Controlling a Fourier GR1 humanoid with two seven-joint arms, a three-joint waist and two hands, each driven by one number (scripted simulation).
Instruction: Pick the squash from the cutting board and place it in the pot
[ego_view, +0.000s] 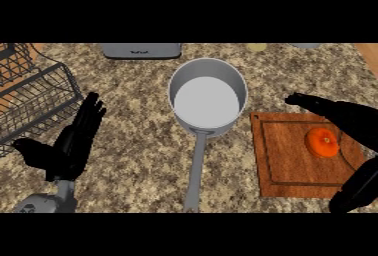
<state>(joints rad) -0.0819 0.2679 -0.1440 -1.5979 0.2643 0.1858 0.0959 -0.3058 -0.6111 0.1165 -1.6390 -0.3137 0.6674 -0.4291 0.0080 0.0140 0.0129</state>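
The right hand (347, 125) comes in low at the right edge, spread wide with thumb and fingers apart around the squash (322, 142) but not closed on it — nothing is held yet. The squash sits on the cutting board (284, 165), just right of the pot (207, 95). Being round, it could roll or skid away if one side touches first. The pot's long handle (196, 170) points toward the body, left of the board — a low carry might clip it. The left hand (74, 140) rests open beside the wire basket (37, 100).
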